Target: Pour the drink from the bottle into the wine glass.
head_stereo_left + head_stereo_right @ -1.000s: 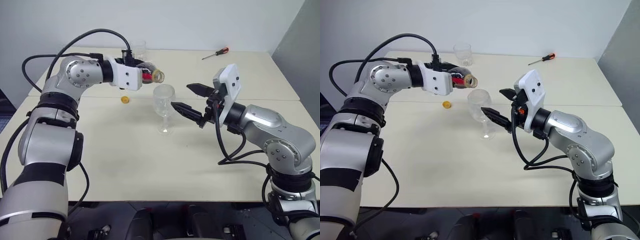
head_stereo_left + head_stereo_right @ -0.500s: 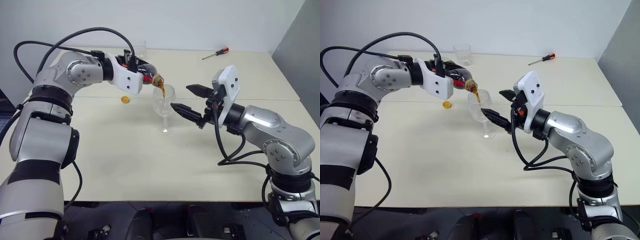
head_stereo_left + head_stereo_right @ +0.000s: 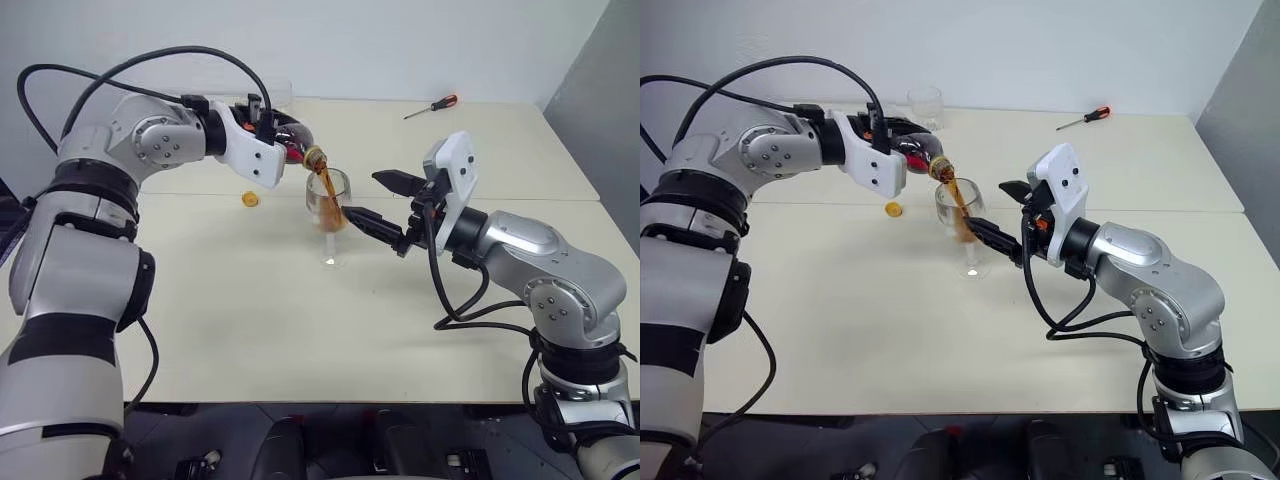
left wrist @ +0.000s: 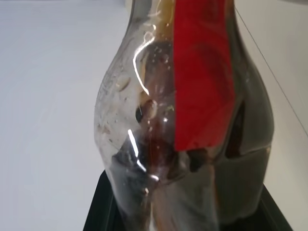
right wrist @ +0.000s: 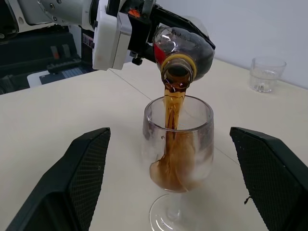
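Observation:
My left gripper (image 3: 272, 136) is shut on the bottle (image 3: 297, 144), a small clear one with a red label (image 4: 202, 77), held tipped with its mouth over the wine glass (image 3: 328, 205). The dark reddish-brown drink (image 5: 172, 110) streams from the open mouth into the glass bowl and collects at its bottom. The stemmed glass stands upright on the table. My right gripper (image 3: 362, 193) is open, level with the bowl just to its right; its black fingers (image 5: 86, 168) flank the glass without touching it.
A small yellow cap (image 3: 249, 199) lies on the cream table (image 3: 300, 330) left of the glass. A clear tumbler (image 3: 925, 105) stands at the far edge behind the bottle. A red-handled screwdriver (image 3: 432, 106) lies at the back right.
The left gripper rolled the bottle further over. A second ago nothing flowed; now the drink runs steadily and the glass holds more of it. The right gripper stayed put.

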### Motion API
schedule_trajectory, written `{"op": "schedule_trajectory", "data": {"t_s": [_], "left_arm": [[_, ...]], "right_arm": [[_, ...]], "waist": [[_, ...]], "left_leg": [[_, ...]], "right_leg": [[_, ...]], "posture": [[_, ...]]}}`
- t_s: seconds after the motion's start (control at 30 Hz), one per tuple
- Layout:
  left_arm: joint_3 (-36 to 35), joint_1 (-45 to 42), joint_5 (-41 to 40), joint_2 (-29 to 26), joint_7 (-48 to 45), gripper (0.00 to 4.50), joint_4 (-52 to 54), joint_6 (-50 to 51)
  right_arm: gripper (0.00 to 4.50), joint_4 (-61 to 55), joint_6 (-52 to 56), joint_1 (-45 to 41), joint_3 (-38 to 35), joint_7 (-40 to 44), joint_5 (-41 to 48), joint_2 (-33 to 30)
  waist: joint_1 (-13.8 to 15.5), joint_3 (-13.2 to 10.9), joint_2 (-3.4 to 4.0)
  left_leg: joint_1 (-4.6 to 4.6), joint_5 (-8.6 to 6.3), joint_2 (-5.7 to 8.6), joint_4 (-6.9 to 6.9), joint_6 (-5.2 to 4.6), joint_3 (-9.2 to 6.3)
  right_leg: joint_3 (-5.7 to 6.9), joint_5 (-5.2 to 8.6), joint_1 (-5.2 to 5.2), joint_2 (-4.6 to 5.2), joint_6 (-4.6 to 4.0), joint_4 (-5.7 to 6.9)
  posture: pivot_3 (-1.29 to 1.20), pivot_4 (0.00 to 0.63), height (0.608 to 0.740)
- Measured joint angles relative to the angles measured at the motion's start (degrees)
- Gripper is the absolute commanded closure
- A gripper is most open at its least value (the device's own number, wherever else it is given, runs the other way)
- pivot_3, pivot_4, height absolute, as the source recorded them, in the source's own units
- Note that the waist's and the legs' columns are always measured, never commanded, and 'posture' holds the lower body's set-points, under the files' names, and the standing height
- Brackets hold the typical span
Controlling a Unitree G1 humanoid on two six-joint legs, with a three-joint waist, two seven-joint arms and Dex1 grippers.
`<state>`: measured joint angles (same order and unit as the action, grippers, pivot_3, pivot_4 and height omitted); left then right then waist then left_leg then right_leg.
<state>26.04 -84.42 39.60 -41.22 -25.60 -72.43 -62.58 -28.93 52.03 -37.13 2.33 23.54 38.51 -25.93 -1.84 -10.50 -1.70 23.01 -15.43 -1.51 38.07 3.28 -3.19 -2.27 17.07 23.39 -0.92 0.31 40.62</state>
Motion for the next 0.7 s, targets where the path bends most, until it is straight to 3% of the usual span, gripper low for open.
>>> {"op": "schedule_trajectory", "data": {"t_s": [0.7], "left_arm": [[1.29,-0.76,1.81,-0.10,2.62,3.22,-0.28,0.58]], "right_arm": [[0.23,0.05,0.00,0.00,0.00,0.14,-1.28,0.13]], "waist": [[-0.01,0.00,0.00]], "left_leg": [[0.00,0.00,0.00,0.00,0.00,0.05]], "right_leg": [[-0.03,0.00,0.05,0.01,0.00,0.07]], "posture": [[0.00,0.150,0.740]]}}
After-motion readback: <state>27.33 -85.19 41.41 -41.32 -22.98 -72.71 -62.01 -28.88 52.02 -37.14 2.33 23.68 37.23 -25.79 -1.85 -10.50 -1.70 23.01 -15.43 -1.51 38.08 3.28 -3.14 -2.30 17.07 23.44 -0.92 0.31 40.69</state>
